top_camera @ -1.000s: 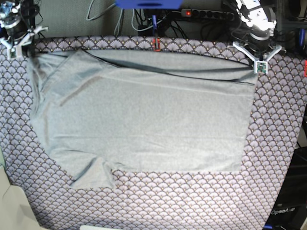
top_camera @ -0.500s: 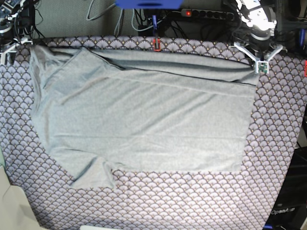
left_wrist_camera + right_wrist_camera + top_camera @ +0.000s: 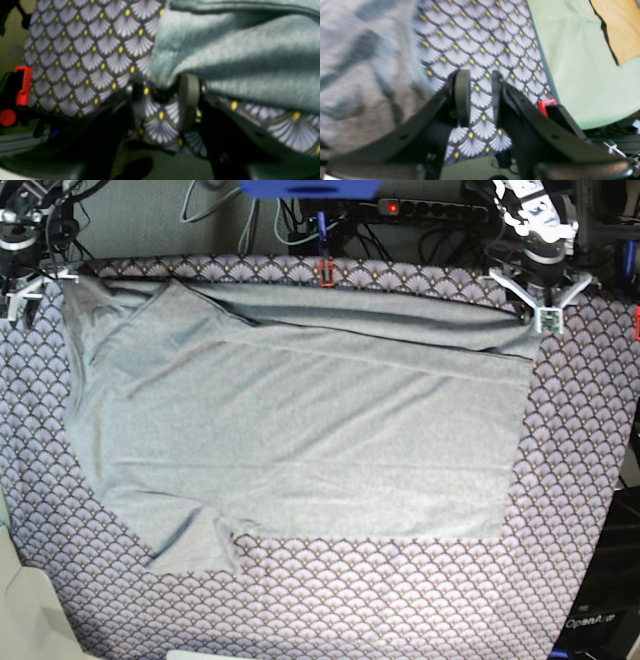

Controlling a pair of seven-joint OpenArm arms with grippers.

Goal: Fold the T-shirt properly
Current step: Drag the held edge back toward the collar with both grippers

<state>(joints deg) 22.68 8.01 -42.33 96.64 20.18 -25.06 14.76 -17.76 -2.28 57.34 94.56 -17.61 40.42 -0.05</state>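
Note:
The light grey T-shirt [image 3: 300, 420] lies spread on the fan-scale tablecloth [image 3: 400, 600], its far part folded over along the back edge, one sleeve at the front left. My left gripper [image 3: 541, 308] is at the shirt's back right corner. In the left wrist view the left gripper [image 3: 162, 97] has its jaws apart, with the shirt's corner [image 3: 237, 50] lying at the fingertips and tablecloth [image 3: 87, 50] showing between them. My right gripper [image 3: 30, 280] is just left of the shirt's back left corner. In the right wrist view the right gripper [image 3: 480, 97] is open and empty, with the shirt [image 3: 357, 75] beside it.
A red clamp [image 3: 326, 272] holds the cloth at the back edge, and others show at the corners [image 3: 23, 85] [image 3: 546, 103]. A power strip [image 3: 430, 208] and cables lie behind the table. Pale green cloth [image 3: 570, 62] lies past the table's side edge.
My right gripper has let go of the shirt's back left corner and moved off to the left. The shirt's far edge lies about where it did. The left gripper has barely moved.

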